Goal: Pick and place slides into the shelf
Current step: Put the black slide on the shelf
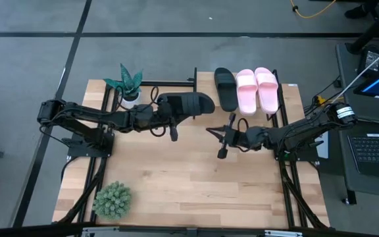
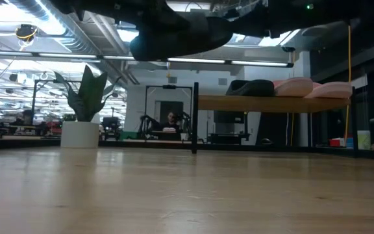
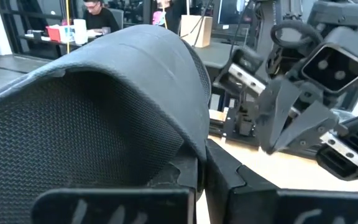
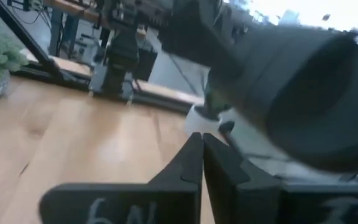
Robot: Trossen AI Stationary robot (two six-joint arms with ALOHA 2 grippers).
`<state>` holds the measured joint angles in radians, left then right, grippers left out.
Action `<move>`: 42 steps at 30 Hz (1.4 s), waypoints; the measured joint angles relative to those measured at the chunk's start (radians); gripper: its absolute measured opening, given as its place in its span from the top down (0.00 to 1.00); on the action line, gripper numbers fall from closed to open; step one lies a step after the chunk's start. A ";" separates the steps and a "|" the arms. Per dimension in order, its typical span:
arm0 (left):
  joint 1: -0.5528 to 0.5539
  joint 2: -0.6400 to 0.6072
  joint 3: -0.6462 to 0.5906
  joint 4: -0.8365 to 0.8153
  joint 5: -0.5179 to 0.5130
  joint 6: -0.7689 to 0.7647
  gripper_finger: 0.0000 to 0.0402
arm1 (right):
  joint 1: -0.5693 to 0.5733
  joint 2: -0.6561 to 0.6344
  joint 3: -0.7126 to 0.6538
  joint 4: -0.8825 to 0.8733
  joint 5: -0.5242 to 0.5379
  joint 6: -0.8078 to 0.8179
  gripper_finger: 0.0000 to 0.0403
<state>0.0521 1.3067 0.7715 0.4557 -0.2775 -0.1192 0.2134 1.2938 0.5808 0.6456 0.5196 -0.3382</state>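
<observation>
My left gripper is shut on a black slide and holds it high over the table's far middle; the slide also shows at the top of the low view. My right gripper is shut and empty, above the table's middle, to the right of the held slide. The shelf stands at the far right. On its board lie another black slide and two pale pink slides, side by side on their soles. My left gripper pinches the black slide between its two fingers at the edge where the wide strap meets the footbed. The fingers come roughly level from the table's left side. The slide is lifted clear of the table, its strap arching beyond the fingers.
A leafy plant in a white pot stands at the far left, close to the left arm. A round green spiky plant sits at the near left. Black frame rails run along both table sides. The near middle of the tabletop is bare wood.
</observation>
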 joint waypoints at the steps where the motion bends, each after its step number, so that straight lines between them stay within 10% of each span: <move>1: 0.000 0.000 0.000 0.000 0.000 0.000 1.00 | 0.000 0.000 0.000 0.016 0.000 -0.028 0.96; 17: -0.007 0.010 0.000 0.010 0.010 -0.001 1.00 | -0.098 0.017 0.025 0.085 -0.079 -0.058 0.57; 42: -0.033 0.009 0.000 0.011 -0.014 0.025 1.00 | -0.189 0.137 0.102 0.099 -0.119 -0.059 0.60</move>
<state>0.0187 1.3155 0.7712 0.4666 -0.2919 -0.0942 0.0248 1.4307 0.6825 0.7443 0.4009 -0.3971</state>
